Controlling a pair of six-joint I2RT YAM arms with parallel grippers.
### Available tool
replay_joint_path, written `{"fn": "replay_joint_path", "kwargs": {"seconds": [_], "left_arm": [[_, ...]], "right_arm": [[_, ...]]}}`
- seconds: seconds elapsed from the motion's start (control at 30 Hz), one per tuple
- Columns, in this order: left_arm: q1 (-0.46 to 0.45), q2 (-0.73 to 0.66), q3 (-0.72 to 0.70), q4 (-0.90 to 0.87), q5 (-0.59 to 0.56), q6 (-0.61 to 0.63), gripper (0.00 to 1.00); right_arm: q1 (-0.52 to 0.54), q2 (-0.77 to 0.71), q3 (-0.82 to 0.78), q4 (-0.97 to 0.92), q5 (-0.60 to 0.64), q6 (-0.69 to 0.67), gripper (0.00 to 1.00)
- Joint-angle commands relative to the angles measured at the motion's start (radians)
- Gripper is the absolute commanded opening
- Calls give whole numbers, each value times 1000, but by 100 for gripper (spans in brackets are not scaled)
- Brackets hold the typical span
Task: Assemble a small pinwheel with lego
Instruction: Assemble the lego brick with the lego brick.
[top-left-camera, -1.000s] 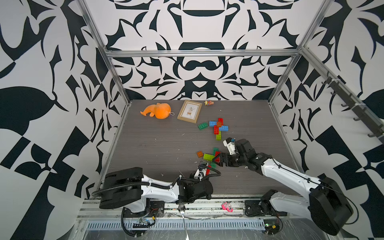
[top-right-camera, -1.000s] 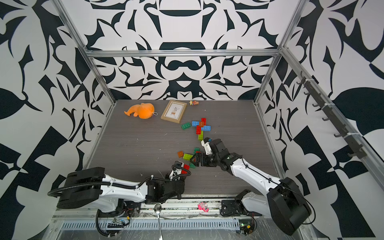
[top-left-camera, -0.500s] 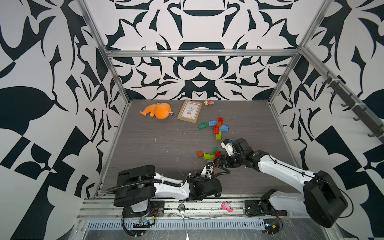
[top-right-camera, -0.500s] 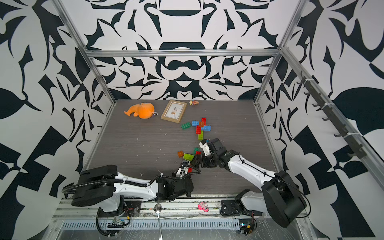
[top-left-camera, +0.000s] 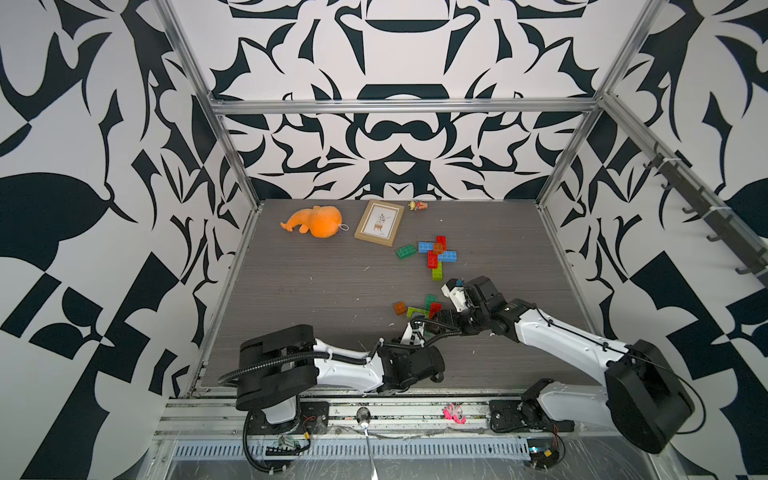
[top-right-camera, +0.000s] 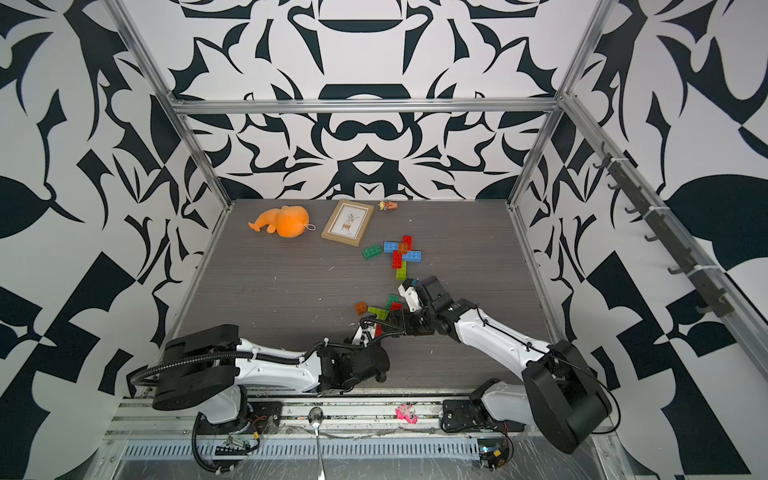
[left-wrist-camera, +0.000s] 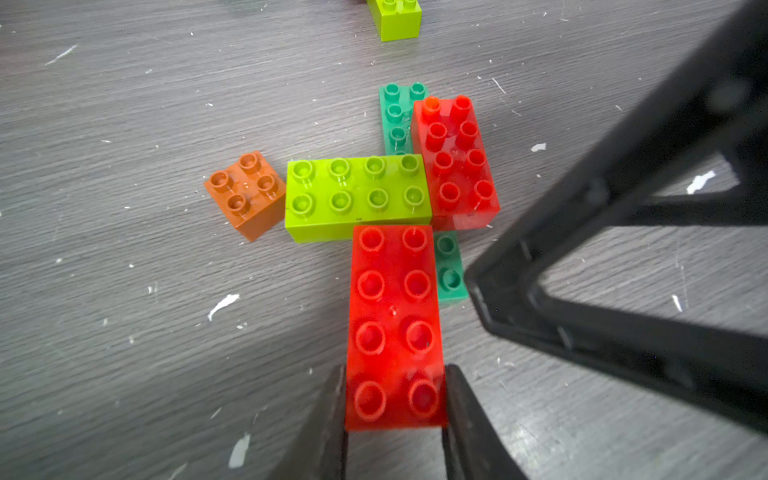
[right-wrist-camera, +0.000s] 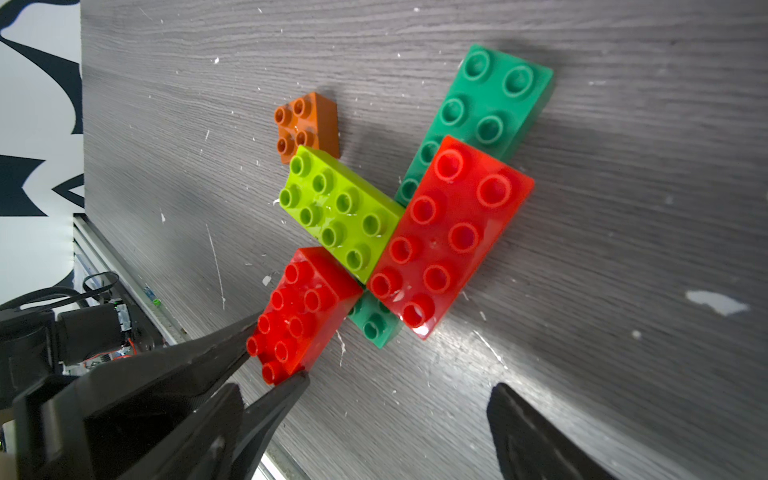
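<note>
My left gripper (left-wrist-camera: 395, 399) is shut on the near end of a red lego brick (left-wrist-camera: 395, 328). That brick's far end meets a lime brick (left-wrist-camera: 357, 195) and covers part of a dark green brick (left-wrist-camera: 451, 274). A second red brick (left-wrist-camera: 455, 162) sits on the dark green one, and an orange-brown square brick (left-wrist-camera: 245, 195) stands beside the lime one. My right gripper (right-wrist-camera: 365, 390) is open, close beside this cluster (top-left-camera: 428, 307), with nothing between its fingers. In both top views the two grippers meet at the cluster's near side.
Farther back lies a cross of blue, red, orange-brown and lime bricks (top-left-camera: 437, 253), with a loose dark green brick (top-left-camera: 405, 251) at its left. An orange plush toy (top-left-camera: 316, 220), a picture frame (top-left-camera: 379, 223) and a small figure (top-left-camera: 417, 205) lie near the back wall.
My left arm has carried the red brick forward and to the right, up to the cluster. The right gripper has stayed open beside it, shifting only slightly.
</note>
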Motion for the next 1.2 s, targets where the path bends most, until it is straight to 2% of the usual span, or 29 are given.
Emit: {"fn": "replay_joint_path", "kwargs": {"seconds": [0.0, 0.23, 0.63, 1.17], "left_arm": [[9, 21, 25, -24, 24, -16, 29], [12, 43, 59, -49, 45, -18, 30], [25, 55, 94, -151, 24, -101, 30], [37, 60, 94, -133, 61, -73, 31]], "right_arm": [[-5, 2, 43, -15, 8, -19, 94], [-4, 21, 54, -23, 19, -24, 93], [-4, 48, 62, -28, 34, -24, 89], [-3, 107, 91, -35, 50, -20, 85]]}}
